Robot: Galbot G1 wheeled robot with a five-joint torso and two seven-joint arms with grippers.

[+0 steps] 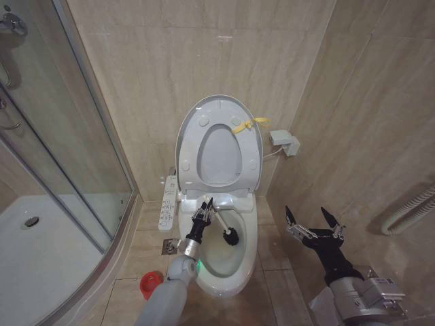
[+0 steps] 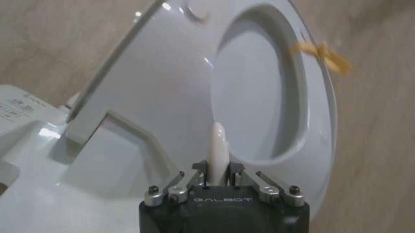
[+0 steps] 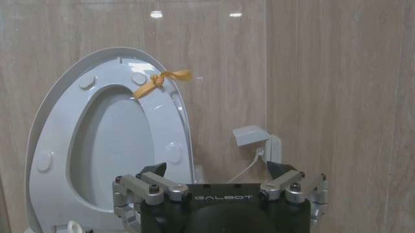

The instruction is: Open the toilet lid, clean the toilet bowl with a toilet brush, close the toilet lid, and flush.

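The toilet lid (image 1: 218,157) stands raised against the back wall, the ring seat up with it, and a yellow ribbon tag (image 1: 248,125) hangs at its edge. Below, the white toilet bowl (image 1: 221,263) is uncovered. My left gripper (image 1: 203,212) is over the bowl's back rim, shut on the toilet brush's white handle (image 2: 217,144). The brush's black head (image 1: 230,237) is down inside the bowl. My right gripper (image 1: 306,214) hangs open and holds nothing, to the right of the toilet above the floor. The right wrist view faces the lid (image 3: 110,127) with that gripper (image 3: 217,171) in front.
A red holder cup (image 1: 150,284) stands on the floor left of the bowl, near a floor drain (image 1: 170,246). The button panel (image 1: 167,202) juts out from the toilet's left side. A glass shower enclosure (image 1: 68,142) fills the left. A wall box (image 1: 284,141) and a white hose (image 1: 408,210) are on the right.
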